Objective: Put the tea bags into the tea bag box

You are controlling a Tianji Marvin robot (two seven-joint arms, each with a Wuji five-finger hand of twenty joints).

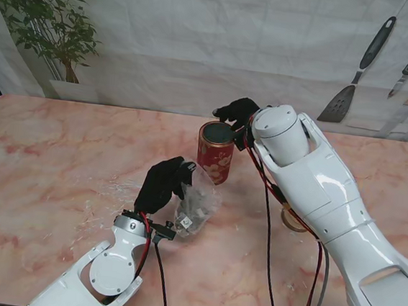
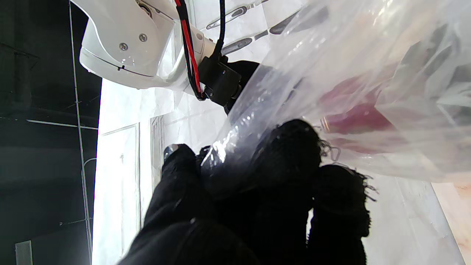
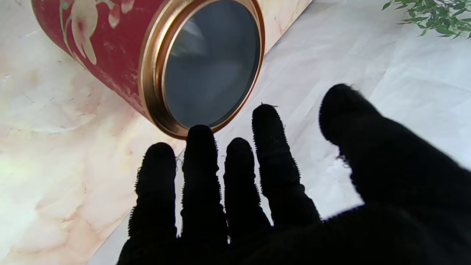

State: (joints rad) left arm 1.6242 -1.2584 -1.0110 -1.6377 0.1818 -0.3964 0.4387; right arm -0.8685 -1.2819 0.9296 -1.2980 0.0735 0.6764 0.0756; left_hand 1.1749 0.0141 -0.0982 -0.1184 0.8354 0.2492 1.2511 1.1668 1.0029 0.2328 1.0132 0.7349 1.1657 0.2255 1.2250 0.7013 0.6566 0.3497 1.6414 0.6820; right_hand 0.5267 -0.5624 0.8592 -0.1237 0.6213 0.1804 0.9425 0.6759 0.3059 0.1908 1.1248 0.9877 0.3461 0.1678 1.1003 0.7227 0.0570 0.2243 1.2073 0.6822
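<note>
Your left hand (image 1: 163, 184) has its black-gloved fingers (image 2: 290, 154) curled together and clamped on the upper edge of a clear plastic bag (image 1: 196, 204); the left wrist view shows the film bunched between thumb and fingertips. The bag hangs from that grip toward the marble table (image 1: 51, 167), its lower end resting on or just over the surface, and holds a heap of small pale tea bags (image 1: 192, 213), too jumbled to count. Your right hand (image 1: 237, 112) holds nothing: in the right wrist view its four fingers (image 3: 200, 154) are stretched out, slightly spread, with the thumb set wide apart. They sit at the far rim of the red tea tin (image 1: 215, 152), and whether any fingertip touches the gold rim you cannot tell. The tin stands upright near the table's middle, its long axis vertical and its open mouth facing up, the inside dark grey. It carries a pale floral pattern on red. The bag lies just nearer to you and to the left of the tin, its top edge close to the tin's side. A potted plant (image 1: 47, 18) is printed on the backdrop at the far left, and spatulas (image 1: 356, 74) hang on the backdrop at the far right.
</note>
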